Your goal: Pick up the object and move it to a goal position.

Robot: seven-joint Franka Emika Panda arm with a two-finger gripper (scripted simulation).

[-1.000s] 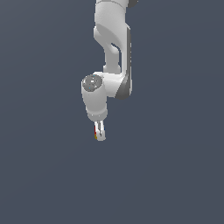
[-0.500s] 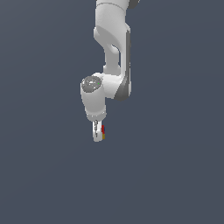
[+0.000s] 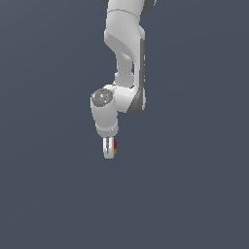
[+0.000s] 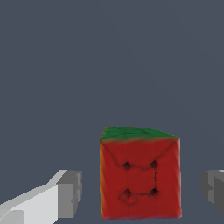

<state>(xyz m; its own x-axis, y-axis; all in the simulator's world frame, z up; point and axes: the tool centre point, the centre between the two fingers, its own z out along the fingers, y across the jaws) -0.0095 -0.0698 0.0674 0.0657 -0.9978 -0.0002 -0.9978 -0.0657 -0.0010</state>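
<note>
Red block (image 4: 140,177) seemingly between pincer (image 4: 140,192) fingers

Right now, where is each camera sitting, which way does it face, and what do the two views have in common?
Exterior view: off the arm, exact spot unknown, facing the white arm, which reaches down to the gripper against plain grey; the block shows as a red-and-yellow sliver at the gripper's tip.
Wrist view: on the wrist, looking out between the grey fingertips at the block, red face with dark marks, green face beyond.
Shared: block and gripper; gaps show beside the block.
</note>
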